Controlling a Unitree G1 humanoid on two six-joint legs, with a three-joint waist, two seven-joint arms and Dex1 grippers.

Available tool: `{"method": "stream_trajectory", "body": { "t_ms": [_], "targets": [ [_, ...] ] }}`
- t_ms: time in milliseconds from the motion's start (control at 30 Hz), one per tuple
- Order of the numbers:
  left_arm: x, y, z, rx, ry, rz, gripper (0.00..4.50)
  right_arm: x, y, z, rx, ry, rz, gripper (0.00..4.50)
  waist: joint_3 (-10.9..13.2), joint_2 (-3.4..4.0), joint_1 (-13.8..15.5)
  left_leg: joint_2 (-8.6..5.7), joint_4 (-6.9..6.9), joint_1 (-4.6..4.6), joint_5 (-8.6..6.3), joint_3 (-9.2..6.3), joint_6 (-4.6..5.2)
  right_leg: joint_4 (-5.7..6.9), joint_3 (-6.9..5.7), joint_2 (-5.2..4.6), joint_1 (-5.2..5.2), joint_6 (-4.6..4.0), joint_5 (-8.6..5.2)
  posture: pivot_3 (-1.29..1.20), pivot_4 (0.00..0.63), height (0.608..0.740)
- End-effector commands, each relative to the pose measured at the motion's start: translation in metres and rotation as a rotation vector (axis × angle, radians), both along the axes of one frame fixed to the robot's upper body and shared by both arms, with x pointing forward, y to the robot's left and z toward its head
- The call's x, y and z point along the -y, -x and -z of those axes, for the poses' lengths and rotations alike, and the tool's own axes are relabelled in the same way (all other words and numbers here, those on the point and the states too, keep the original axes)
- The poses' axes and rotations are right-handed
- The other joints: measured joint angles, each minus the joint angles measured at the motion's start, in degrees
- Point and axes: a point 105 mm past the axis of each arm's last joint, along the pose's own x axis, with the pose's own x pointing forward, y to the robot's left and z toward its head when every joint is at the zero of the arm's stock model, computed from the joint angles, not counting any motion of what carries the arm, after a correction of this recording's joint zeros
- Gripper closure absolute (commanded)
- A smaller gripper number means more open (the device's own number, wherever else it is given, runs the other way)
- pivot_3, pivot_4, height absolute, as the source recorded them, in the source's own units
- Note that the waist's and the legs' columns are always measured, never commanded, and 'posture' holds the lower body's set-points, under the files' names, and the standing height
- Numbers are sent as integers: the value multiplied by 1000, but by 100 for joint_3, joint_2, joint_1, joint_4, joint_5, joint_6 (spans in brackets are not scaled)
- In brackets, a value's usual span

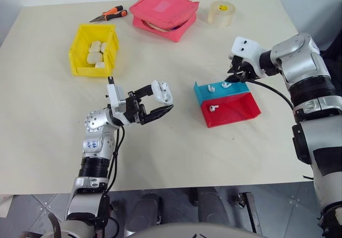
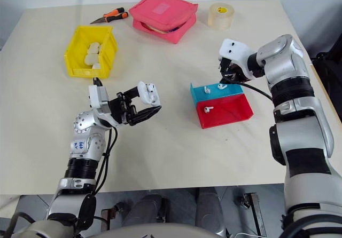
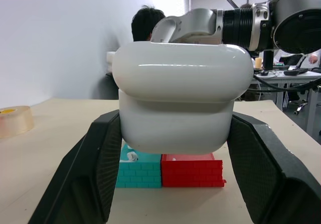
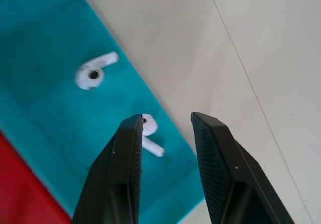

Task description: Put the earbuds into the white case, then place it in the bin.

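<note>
The white case [image 1: 162,90] is pinched by the left gripper [image 1: 158,103]. The right gripper [image 4: 165,128], jaws parted and apparently empty, should be lowered squarely over the earbud [image 4: 148,136] beside its finger.

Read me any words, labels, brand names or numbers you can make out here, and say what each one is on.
No text can be read here.
Left arm's blue sticker: too small to read.
Tape roll's yellow label: too small to read.
Pink zip pouch, yellow bin, white case, blue tray and red tray: no markings visible.

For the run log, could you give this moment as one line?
left gripper: shut on white case | right gripper: open above blue tray | earbuds: in trays
</note>
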Motion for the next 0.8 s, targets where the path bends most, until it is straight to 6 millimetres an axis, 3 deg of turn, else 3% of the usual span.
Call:
{"method": "stream_trajectory", "body": {
  "t_ms": [33,800],
  "targets": [
    [0,3,-7,42,19,0,1721,0,5,-7,-7,-17,-6,2926,0,0,6,0,0,0,0,0,0,0,0,0,0,0,0,0,150,740],
    [-3,11,-3,40,21,-2,1721,-2,-5,14,-57,12,63,2926,0,0,-4,-1,0,0,0,1,0,1,0,-1,0,0,0,0,150,740]
  ]
}}
